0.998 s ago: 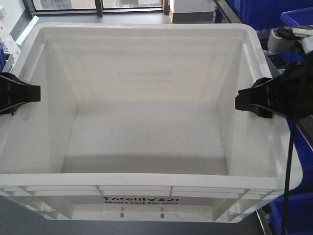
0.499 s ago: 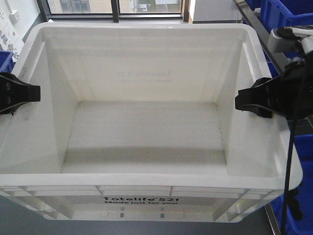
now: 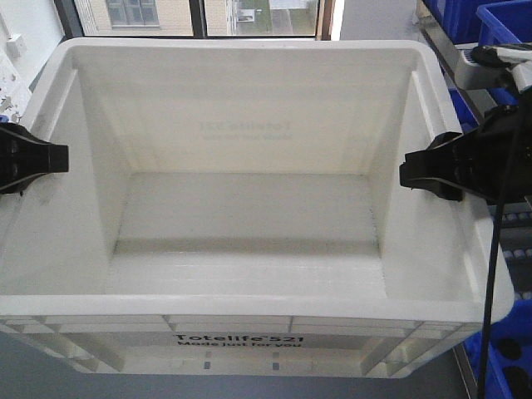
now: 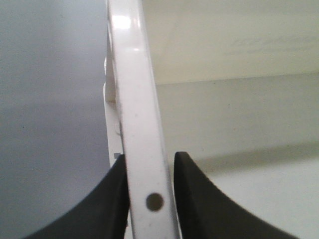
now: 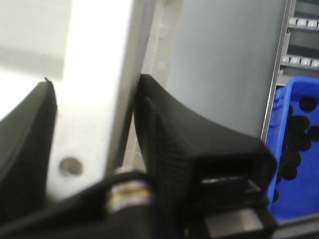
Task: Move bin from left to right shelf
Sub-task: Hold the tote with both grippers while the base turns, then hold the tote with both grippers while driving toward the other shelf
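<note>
The bin (image 3: pixel 249 51), a large white translucent tote printed "Totelife 521", fills the front view, held up and empty. My left gripper (image 3: pixel 51 158) is shut on its left rim, and my right gripper (image 3: pixel 414 173) is shut on its right rim. In the left wrist view the black fingers straddle the white rim (image 4: pixel 137 99), one on each side of it, with the left gripper (image 4: pixel 149 162) clamped just above a small hole. In the right wrist view the right gripper (image 5: pixel 95 80) pinches the rim (image 5: pixel 99 40) in the same way.
Dark blue bins (image 3: pixel 503 21) stand on a metal rack (image 3: pixel 461 62) at the right, with another blue bin (image 5: pixel 294 149) close beside my right gripper. Windows (image 3: pixel 191 12) lie behind the tote. Grey floor shows below its left side (image 4: pixel 50 124).
The bin and both grippers keep their place in the view. Behind them more of the window has come into view and the blue bins on the right have slid outward.
</note>
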Robot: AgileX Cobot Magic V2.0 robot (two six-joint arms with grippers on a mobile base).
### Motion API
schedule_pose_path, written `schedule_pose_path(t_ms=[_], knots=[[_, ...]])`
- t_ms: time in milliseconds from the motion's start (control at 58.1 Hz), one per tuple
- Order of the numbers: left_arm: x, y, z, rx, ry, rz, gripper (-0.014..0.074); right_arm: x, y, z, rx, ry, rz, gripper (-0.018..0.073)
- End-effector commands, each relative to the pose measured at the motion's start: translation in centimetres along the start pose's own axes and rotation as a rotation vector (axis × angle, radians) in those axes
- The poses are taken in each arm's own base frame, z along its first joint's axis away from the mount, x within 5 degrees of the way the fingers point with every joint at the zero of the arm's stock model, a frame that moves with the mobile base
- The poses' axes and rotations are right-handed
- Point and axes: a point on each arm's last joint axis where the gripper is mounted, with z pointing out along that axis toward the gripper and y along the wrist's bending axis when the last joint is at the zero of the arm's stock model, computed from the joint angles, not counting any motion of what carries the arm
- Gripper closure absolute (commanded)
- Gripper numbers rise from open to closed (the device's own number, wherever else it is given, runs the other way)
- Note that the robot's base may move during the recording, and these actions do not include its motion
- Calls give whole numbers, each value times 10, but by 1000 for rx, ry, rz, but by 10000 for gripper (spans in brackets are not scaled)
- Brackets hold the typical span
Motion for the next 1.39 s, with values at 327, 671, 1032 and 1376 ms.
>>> schedule_pose_path(t_ms=[327, 671, 1032, 1376], knots=[[-20, -4, -19, 10, -187, 69, 603, -16, 4, -21, 4, -165, -54, 564], [-20, -4, -19, 10, -187, 69, 603, -16, 4, -21, 4, -165, -54, 564], [-20, -4, -19, 10, -187, 69, 603, -16, 4, -21, 4, -161, -54, 564], [-20, -4, -19, 10, -187, 69, 603, -15, 4, -20, 3, -154, -54, 564]])
